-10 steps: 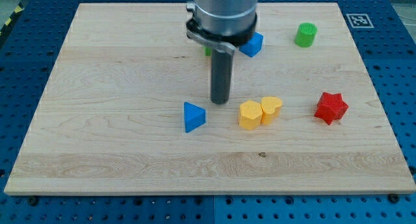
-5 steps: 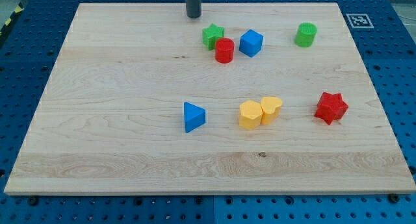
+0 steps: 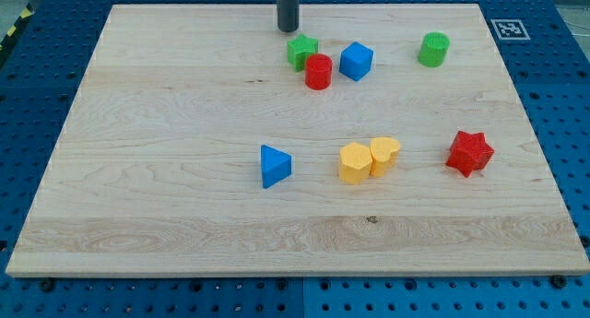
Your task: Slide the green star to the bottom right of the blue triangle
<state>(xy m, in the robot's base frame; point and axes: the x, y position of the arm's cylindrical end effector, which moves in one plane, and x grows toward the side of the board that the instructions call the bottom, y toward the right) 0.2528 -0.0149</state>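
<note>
The green star (image 3: 300, 51) lies near the view's top centre, touching a red cylinder (image 3: 318, 72) at its lower right. The blue triangle (image 3: 274, 165) lies well below them, near the board's middle. My tip (image 3: 289, 29) is just above the green star, slightly to its left, with a small gap between them.
A blue cube (image 3: 356, 61) sits right of the red cylinder. A green cylinder (image 3: 434, 49) is at the top right. A yellow hexagon (image 3: 354, 162) and a yellow heart (image 3: 384, 155) touch each other right of the blue triangle. A red star (image 3: 470, 153) lies further right.
My rod went from the board's middle up to the top edge, uncovering the green star and red cylinder, then shifted slightly right and down toward the green star. No block has moved.
</note>
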